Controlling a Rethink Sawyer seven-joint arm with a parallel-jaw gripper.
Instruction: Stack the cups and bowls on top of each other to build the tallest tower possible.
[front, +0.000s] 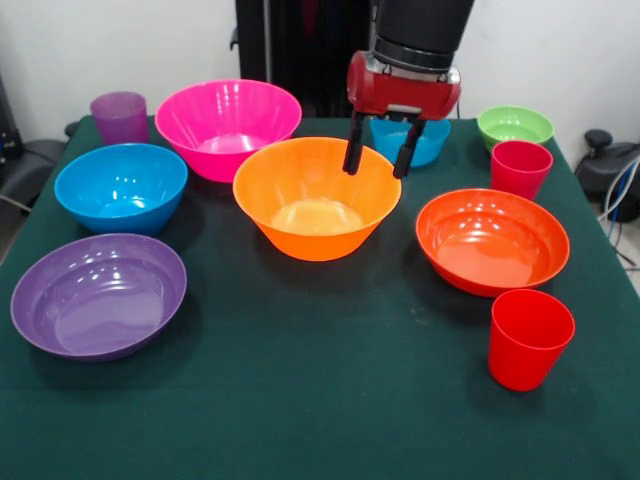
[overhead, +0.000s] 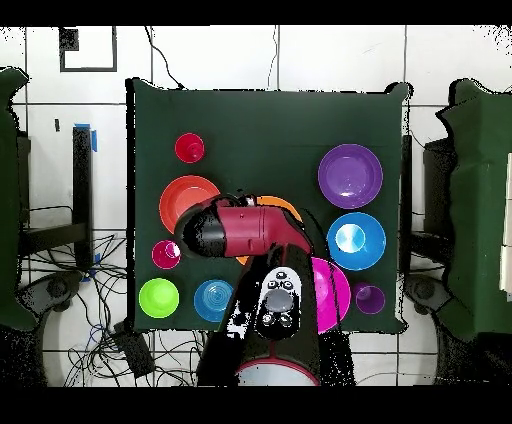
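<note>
We see the gripper with jaws apart over the right side of the orange bowl at the worktop's middle, a light, stiff, glossy shell we judge slippery and best pinched across its thin rim.

The red and black arm came down from above with its wrist vertical. Its gripper pointed straight down, the two black jaws spread apart, holding nothing.

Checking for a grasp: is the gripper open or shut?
Open: the gripper's two black fingers hang apart, empty, over the orange bowl's right side.
</note>
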